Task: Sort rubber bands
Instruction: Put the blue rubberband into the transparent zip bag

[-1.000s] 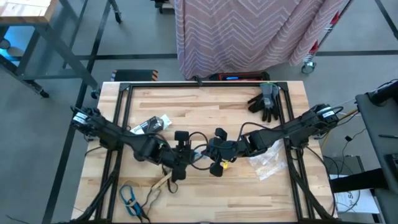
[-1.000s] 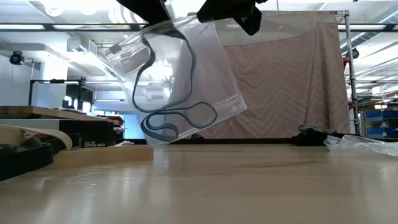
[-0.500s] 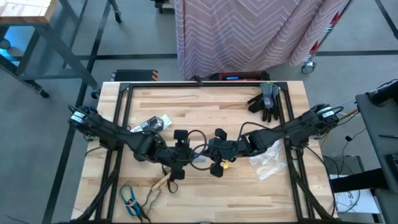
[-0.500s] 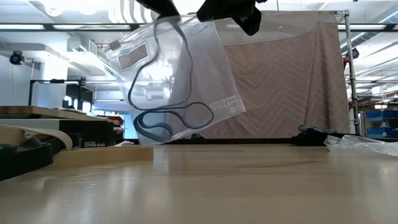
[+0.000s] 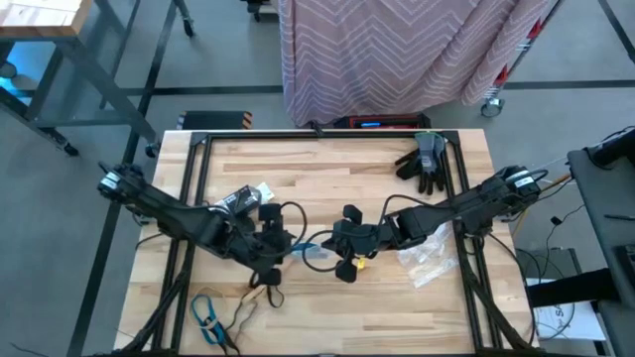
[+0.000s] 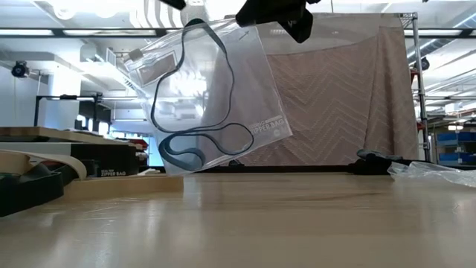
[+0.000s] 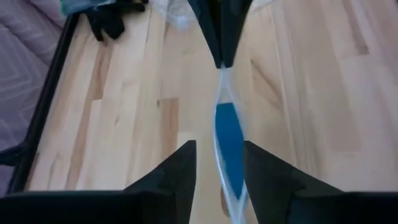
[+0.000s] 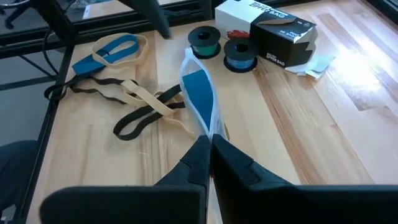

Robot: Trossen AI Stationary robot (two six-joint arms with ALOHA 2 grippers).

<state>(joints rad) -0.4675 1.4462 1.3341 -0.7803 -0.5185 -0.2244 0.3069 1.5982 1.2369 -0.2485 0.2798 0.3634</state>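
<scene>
**Caller:** Your right gripper (image 8: pixel 208 144) is pinched fully closed on the top edge of the clear bag (image 6: pixel 216 97), which hangs off the table below those jaws with a blue rubber band (image 6: pixel 197 145) curled in its bottom.

**Spotter:** And your left gripper (image 7: pixel 219 155)? In its wrist view the fingers stand apart, the bag's edge running through the gap between them. I can't see either pad touching plastic, so I'd call it released or nearly so, with nothing gripped.

**Caller:** Agreed. That leaves you with one pinch carrying the whole bag. If that grip is shallow, any swing could slide the plastic out and drop it.

**Spotter:** Watch the mouth too. With the bag hanging slack and tilted, the band inside could tip out if you swing it.

**Caller:** The other rubber bands (image 8: pixel 134 102), blue, tan and black, lie tangled on the table (image 5: pixel 377 297) well beyond your right jaws. Reach in carelessly and you'll likely drag several at once.

**Spotter:** And the hanging bag could sweep through them on a low pass.
</scene>
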